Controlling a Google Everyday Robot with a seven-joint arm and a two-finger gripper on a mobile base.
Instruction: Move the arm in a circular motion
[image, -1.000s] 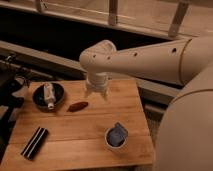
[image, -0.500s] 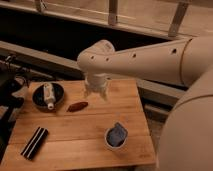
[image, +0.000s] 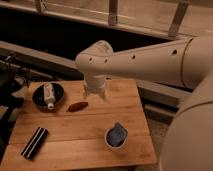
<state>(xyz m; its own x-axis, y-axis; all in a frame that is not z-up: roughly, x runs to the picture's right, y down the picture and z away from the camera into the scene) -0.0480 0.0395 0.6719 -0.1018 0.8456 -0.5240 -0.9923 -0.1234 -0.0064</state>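
1. One very large cream-white robot arm (image: 145, 57), a thick smooth tube with small dark holes, reaches from the right edge of the scene toward the left and ends at a rounded elbow joint above the far part of the table.
2. One short pale gripper (image: 95, 91) hangs straight down from that joint, over the far middle of the light wooden slatted table (image: 85, 132). It holds nothing that can be seen (whether it is spread or closed I cannot tell).
3. At the far left of the table sits a dark round bowl (image: 36, 98), with a small white bottle (image: 48, 94) lying in it.
4. A small reddish-brown oblong item (image: 77, 106) lies on the boards just right of the bowl, near the gripper but apart from it, on its near-left side.
5. A black bar with pale stripes (image: 34, 142) lies at the near left corner, angled.
6. A white cup (image: 111, 145) stands near the right side, well apart from the gripper, with a blue crumpled item (image: 118, 133) inside it.
7. Metal railing posts (image: 112, 12) run along the far background.
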